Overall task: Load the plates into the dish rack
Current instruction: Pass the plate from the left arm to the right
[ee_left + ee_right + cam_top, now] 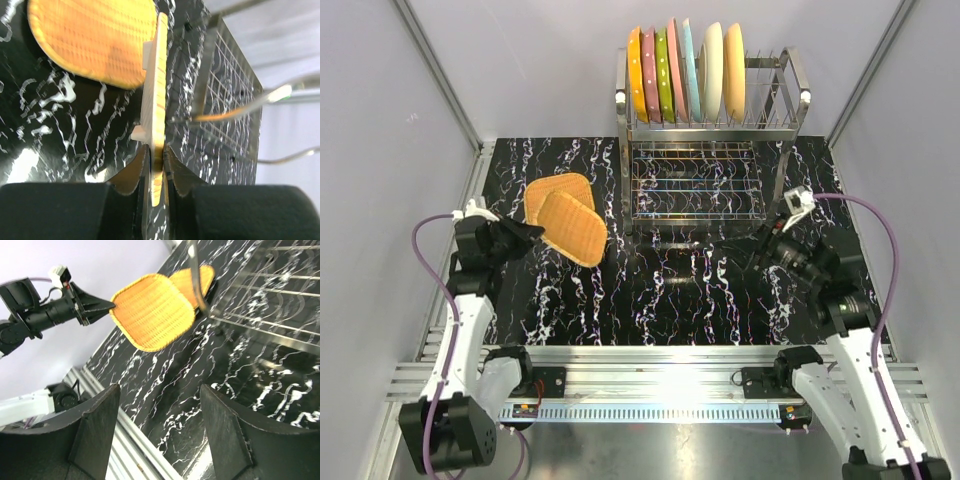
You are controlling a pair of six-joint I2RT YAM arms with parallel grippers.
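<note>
Left jaws clamp the rim of a tan woven plate (573, 228), held tilted off the worktop (700, 290) near its left edge, partly over a second tan plate (550, 190) lying flat. Right jaws stand apart by the right front corner of the dish rack (695, 185) at the far edge, seven plates (685, 70) upright in its upper tier

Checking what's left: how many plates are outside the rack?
2. One tan woven plate is gripped by the left pincer; a second tan plate lies on the table beside it. None apparently hidden.
</note>
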